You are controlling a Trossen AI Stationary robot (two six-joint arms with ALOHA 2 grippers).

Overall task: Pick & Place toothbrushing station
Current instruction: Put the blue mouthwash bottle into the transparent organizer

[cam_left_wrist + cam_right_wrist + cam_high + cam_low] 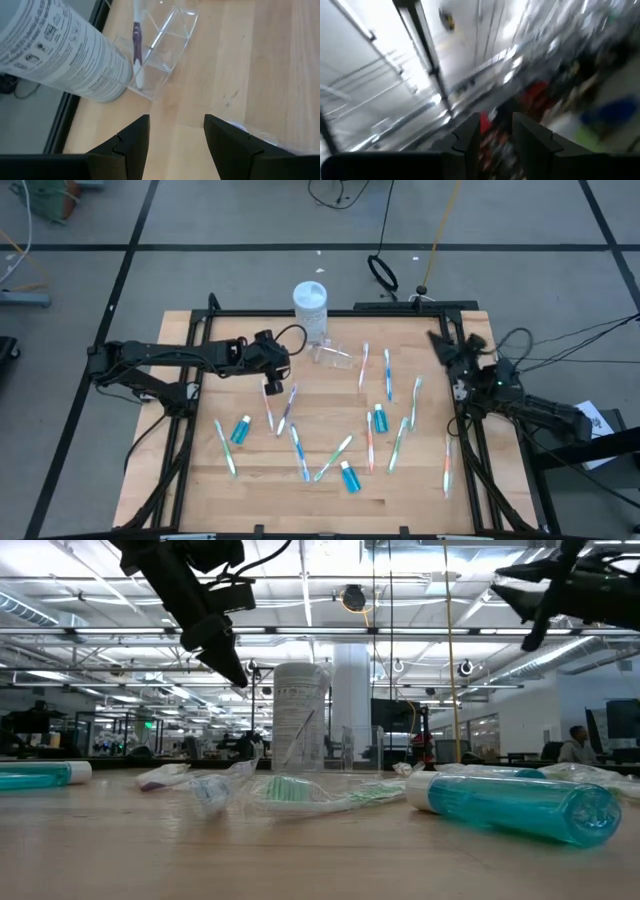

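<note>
The clear plastic holder stands upright beside the white-lidded canister [60, 50], a purple-handled toothbrush [137, 47] inside it. The left pincer [175, 137] hovers near the holder, released and empty. The right pincer [495, 127], part-spread, grasps nothing.

You had a pale wooden table [330, 480] on a dark frame. At its far edge stood a tall white canister [310, 308] with a white lid, and just beside it a small clear holder stood upright with a purple-handled toothbrush [137, 50] inside. Slim pastel toothbrushes [388, 373] lay scattered flat across the middle and right of the boards, and three teal tubes [349, 476] lay flat among them, well apart from one another.
</note>
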